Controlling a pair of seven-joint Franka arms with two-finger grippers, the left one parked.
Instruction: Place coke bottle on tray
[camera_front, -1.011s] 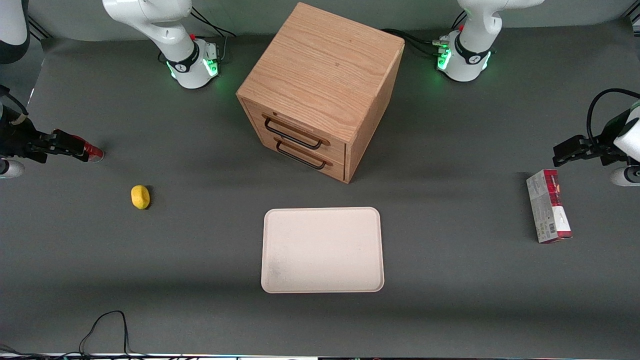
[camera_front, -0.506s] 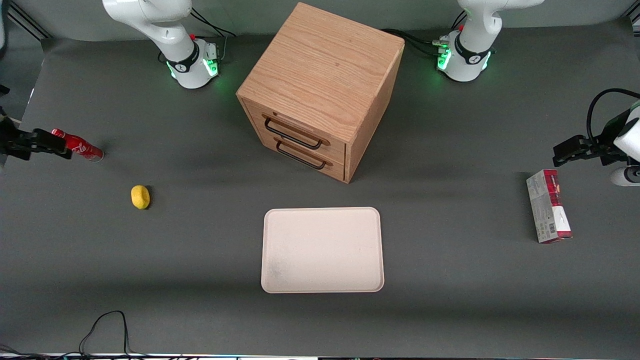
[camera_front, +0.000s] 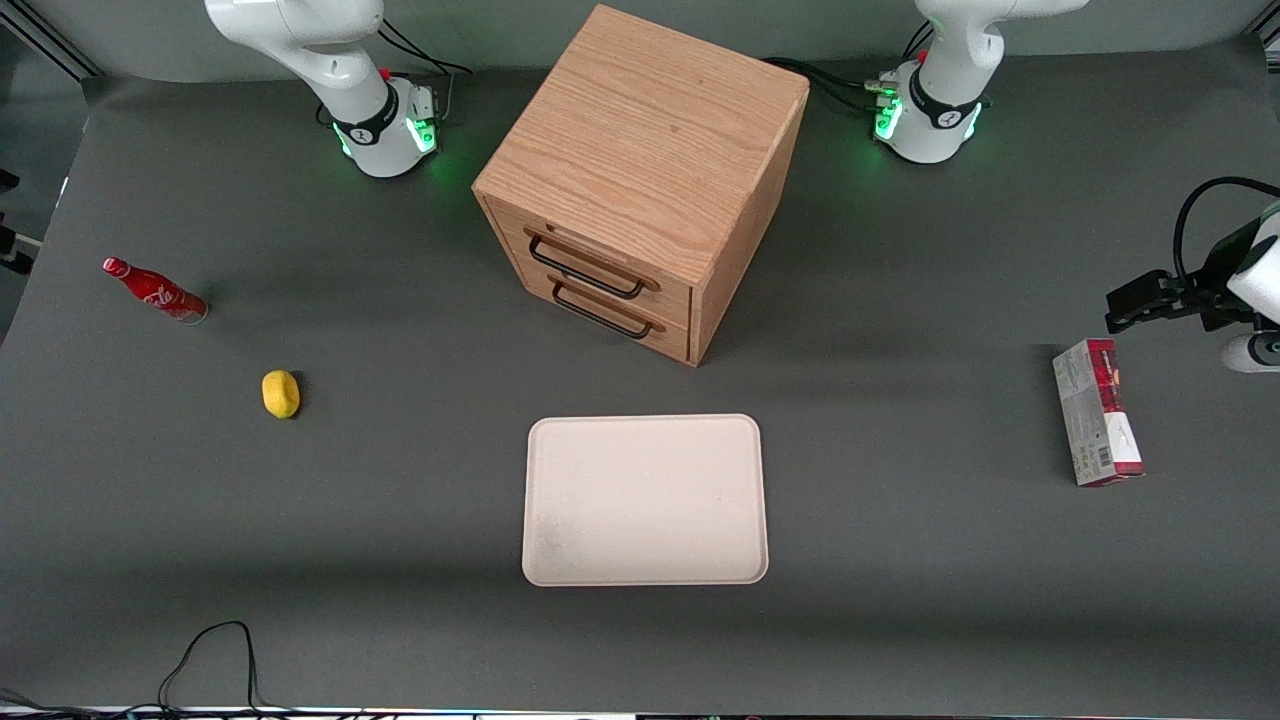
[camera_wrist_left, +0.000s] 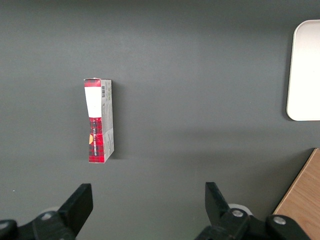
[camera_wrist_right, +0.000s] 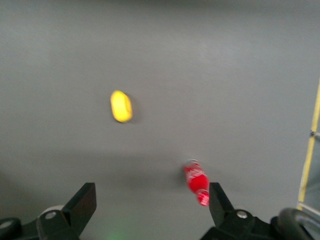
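Observation:
The coke bottle (camera_front: 155, 290), small and red with white lettering, lies on the grey table toward the working arm's end, with nothing touching it. It also shows in the right wrist view (camera_wrist_right: 196, 182), close to one finger. The gripper (camera_wrist_right: 152, 205) is open and empty, raised above the table with the bottle beneath it, and is out of the front view. The cream-white tray (camera_front: 645, 500) lies empty in front of the cabinet, nearer the front camera; its edge shows in the left wrist view (camera_wrist_left: 305, 70).
A yellow lemon (camera_front: 281, 393) lies near the bottle, nearer the front camera, and shows in the right wrist view (camera_wrist_right: 121, 106). A wooden two-drawer cabinet (camera_front: 640, 170) stands mid-table. A red-and-grey carton (camera_front: 1097, 425) lies toward the parked arm's end.
The gripper drew back off the bottle toward the working arm's end and left the front view. The bottle stays where it was, now fully uncovered.

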